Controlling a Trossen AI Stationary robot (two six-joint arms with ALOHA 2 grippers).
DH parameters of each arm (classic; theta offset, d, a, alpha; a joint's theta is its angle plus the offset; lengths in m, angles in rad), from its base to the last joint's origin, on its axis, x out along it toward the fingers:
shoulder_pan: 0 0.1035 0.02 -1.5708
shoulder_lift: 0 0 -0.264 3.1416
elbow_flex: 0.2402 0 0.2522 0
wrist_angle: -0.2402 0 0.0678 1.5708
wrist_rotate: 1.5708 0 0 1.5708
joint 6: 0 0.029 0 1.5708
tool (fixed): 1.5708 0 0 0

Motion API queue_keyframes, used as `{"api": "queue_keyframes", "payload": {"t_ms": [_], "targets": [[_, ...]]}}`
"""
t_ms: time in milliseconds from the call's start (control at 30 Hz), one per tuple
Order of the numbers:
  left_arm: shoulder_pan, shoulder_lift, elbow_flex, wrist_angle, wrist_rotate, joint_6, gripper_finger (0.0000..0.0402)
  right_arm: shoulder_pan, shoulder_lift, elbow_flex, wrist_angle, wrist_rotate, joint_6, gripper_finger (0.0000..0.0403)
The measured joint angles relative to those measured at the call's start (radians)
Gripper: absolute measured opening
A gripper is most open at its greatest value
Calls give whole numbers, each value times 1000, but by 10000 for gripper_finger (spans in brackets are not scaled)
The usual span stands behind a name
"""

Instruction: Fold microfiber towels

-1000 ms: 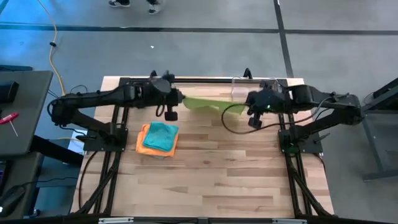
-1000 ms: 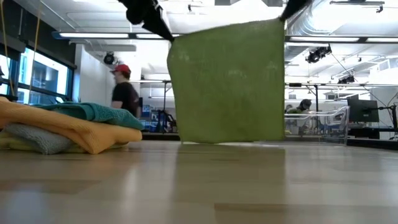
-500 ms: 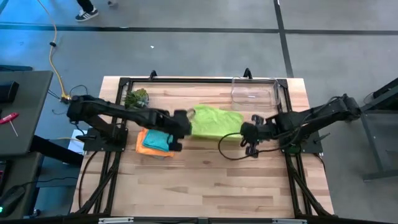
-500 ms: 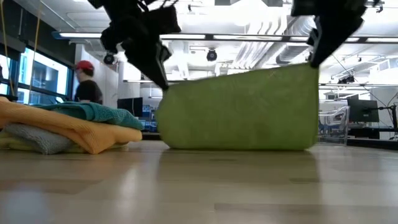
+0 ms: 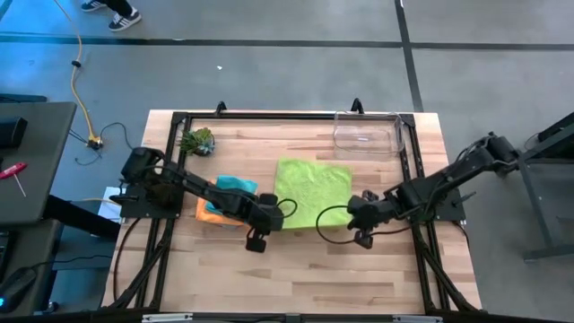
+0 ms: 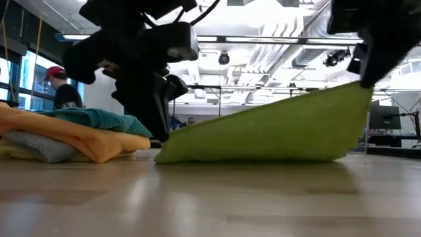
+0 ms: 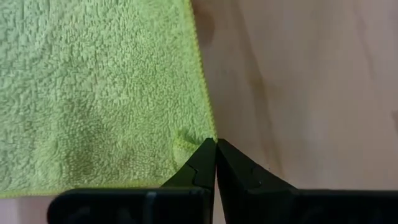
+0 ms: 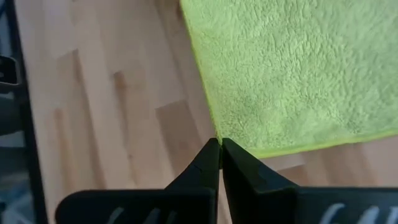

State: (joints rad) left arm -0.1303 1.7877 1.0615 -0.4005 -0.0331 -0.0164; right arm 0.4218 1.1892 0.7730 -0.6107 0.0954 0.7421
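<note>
Lime towel [image 5: 309,184]: nubby matt microfiber cloth; table [image 5: 359,269]: smooth pale wood w/ slight sheen.

Lime green towel [image 5: 310,186] spread open mid-table, near corners lifted a bit. Left of it, teal towel [image 5: 235,185] tops the folded orange [image 5: 208,213], grey [image 6: 33,145], yellow [image 6: 12,153] stack.

Yellow towel [image 6: 39,157] mostly buried — arms' tops cropped.

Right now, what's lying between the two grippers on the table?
In the high view, only the near edge of the lime green towel spans between the left gripper and right gripper, each pinching a corner.
</note>
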Motion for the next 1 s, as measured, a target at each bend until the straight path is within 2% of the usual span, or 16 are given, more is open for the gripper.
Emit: {"api": "queue_keyframes", "payload": {"t_ms": [167,333,533,667,833,1000], "targets": [[-37,2,0,21,22,-54,2,63,0,-38,49,-10,97,0],[-62,2,1,57,93,-112,2,112,0,-38,66,-36,152,0],[-73,2,1,74,175,-158,2,147,0,-38,101,-39,155,0],[-74,2,2,75,179,-168,1,149,0,-38,111,-81,187,0],[-74,-6,23,44,248,-176,1,151,0,-36,184,-112,188,0],[-69,-25,72,-82,249,-112,0,150,1,30,137,-117,116,0]]}}
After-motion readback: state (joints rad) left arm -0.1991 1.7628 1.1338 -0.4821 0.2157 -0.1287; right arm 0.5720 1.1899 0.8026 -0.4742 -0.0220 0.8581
